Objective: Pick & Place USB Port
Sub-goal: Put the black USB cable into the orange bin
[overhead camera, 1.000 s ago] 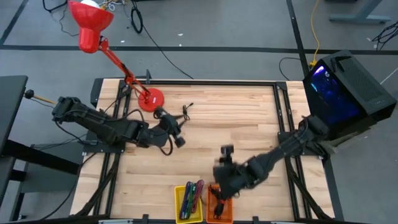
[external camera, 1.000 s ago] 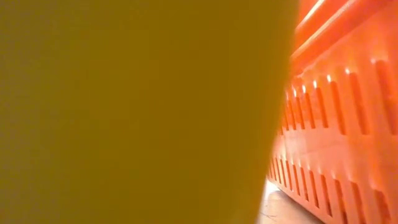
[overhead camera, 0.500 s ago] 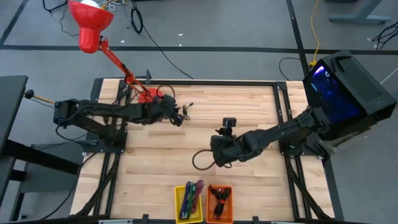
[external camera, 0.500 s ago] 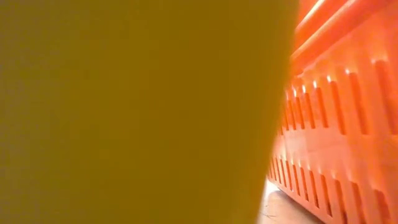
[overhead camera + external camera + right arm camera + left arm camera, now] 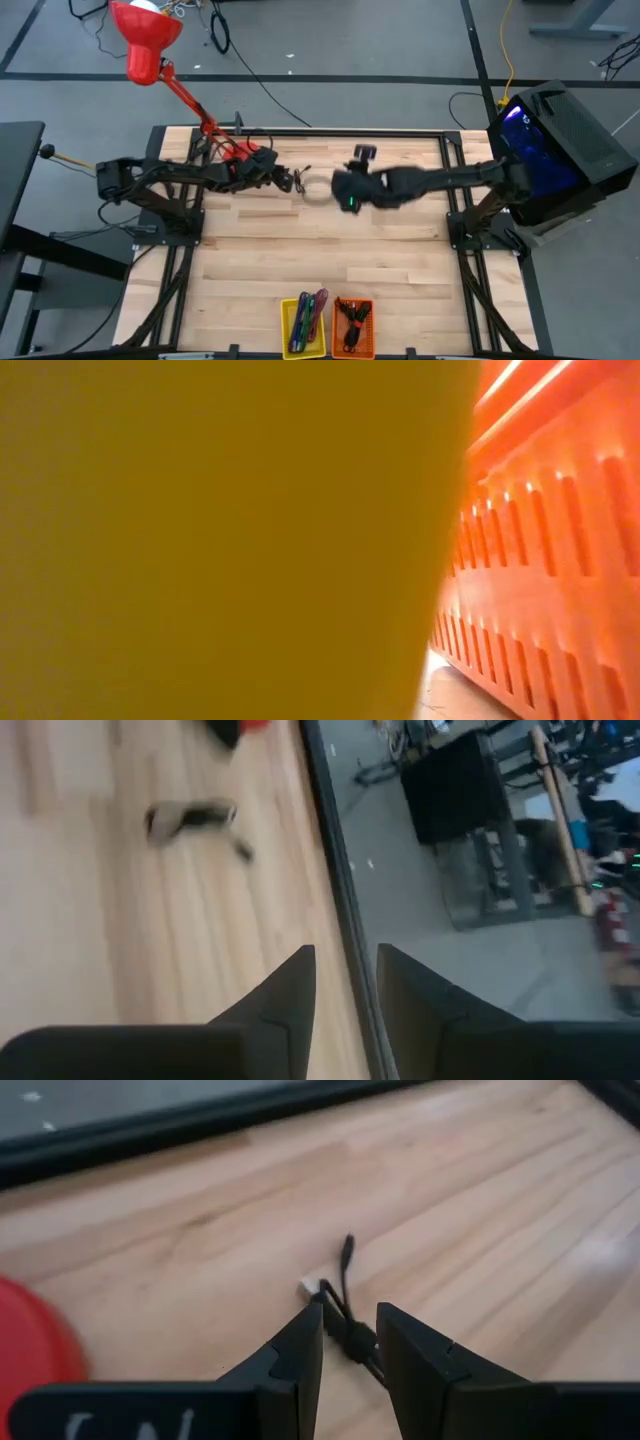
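Observation:
A small black USB cable (image 5: 345,1315) with a white connector (image 5: 312,1288) lies flat on the wooden table near its far edge and shows as a thin black shape (image 5: 300,175) in the high view. My left gripper (image 5: 350,1330) is open and low over it, one finger on each side. My right gripper (image 5: 347,970) is open with nothing between its fingers; it hovers blurred (image 5: 345,190) just right of the cable. A faint loop (image 5: 315,188) beside it cannot be made out. The right wrist view shows the cable (image 5: 190,817) as a blur. My left gripper comes at the black cable slanting down from the table's left, its fingers (image 5: 300,1345) standing either side of the cable's middle (image 5: 348,1335), along its length. The cable lies on the table. Whether a finger touches it, I cannot tell.
The red lamp's base (image 5: 240,155) stands just behind the left gripper. A yellow bin (image 5: 305,325) and an orange bin (image 5: 352,327) with black cables sit at the near edge and fill the low view (image 5: 200,540). Bare wood lies between.
My left gripper has swung from mid-table toward the far edge and settled at the small cable beside the lamp base. My right gripper has left the orange bin at the near edge and travelled fast toward the far edge, ending just right of that cable.

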